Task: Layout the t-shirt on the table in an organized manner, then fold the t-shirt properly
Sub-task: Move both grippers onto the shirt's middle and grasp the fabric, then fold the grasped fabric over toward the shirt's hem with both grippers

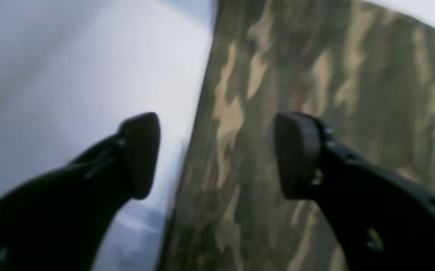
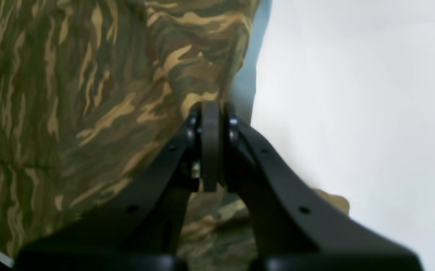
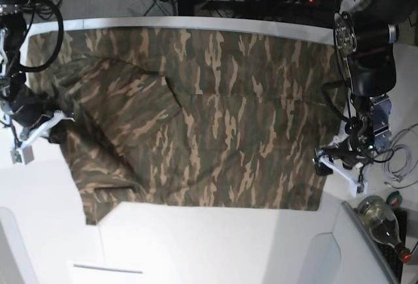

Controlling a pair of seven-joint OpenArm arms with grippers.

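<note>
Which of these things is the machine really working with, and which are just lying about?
Part of the job:
- t-shirt, camouflage, spread out
- table, white
- right gripper, shut on the t-shirt's edge
- left gripper, open over the other edge

Just lying about:
- bottle, at the table's corner
- cables beside it

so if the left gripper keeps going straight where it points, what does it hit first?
Probably the straight side edge of the t-shirt: the open left gripper straddles it, one finger over cloth, the other over the white table. Blur hides the depth.
</note>
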